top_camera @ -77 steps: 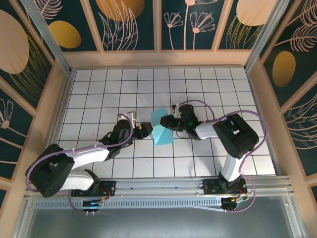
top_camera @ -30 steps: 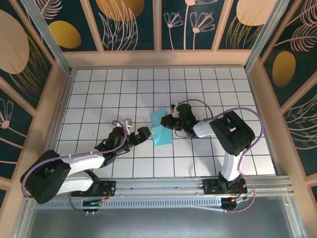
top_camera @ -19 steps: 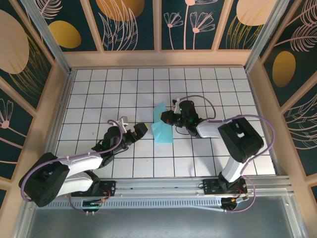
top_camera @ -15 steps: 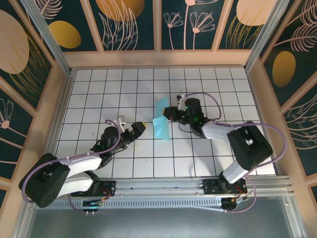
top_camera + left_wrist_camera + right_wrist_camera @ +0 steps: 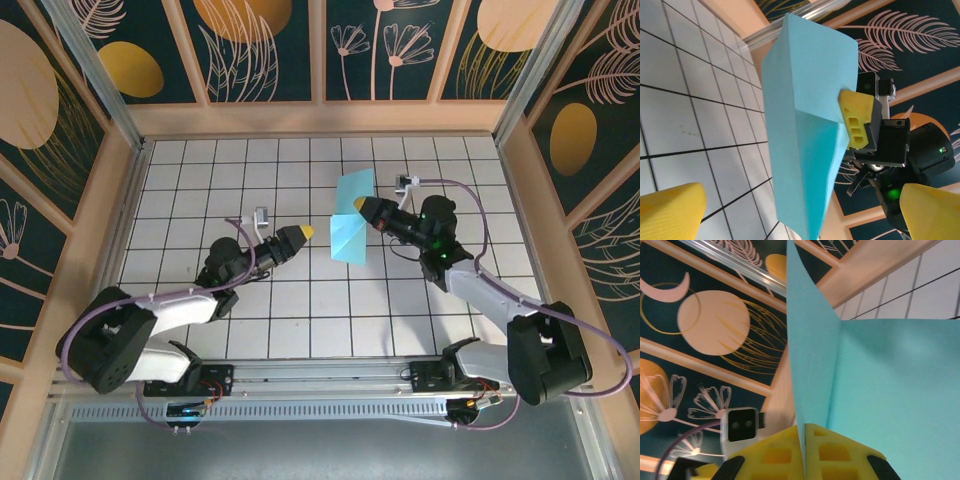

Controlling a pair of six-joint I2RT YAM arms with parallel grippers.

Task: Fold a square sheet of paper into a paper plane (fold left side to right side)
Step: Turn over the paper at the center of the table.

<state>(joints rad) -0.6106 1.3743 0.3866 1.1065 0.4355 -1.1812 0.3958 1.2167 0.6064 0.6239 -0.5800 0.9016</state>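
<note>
- Lifting it off the desk (image 5: 200, 190) now, look. The right pincer (image 5: 364, 207) is clamped tight on one edge of the square sheet of paper (image 5: 350, 235). The sheet hangs over the middle tiles, a bit toward the back.
- Wasn't it lower down the grid a moment ago?
- Yes, nearer the arms, with the right arm hunched over it. That arm has since stretched out to its own side and carried the sheet up and back with it.
- And the left pincer (image 5: 298, 234)?
- Spread as wide as it goes, holding nothing. It was right at the sheet's left edge before. Now it sits near but apart, pointing at it.
- Is the paper flat?
- No. From the left wrist it is bent into two panels meeting at a crease (image 5: 805, 112), with the right pincer's yellow fingers (image 5: 856, 125) nipping the far edge. From the right wrist it stands up between them like a half-open book.
- So the left-to-right fold?
- Begun, I'd say, but not pressed flat. I can't see the lowest corner, but held up like this, nothing can press the crease. My guess is the left pincer must take an edge, or the sheet must go down again. Thin paper held by one edge could sag or slip.
</note>
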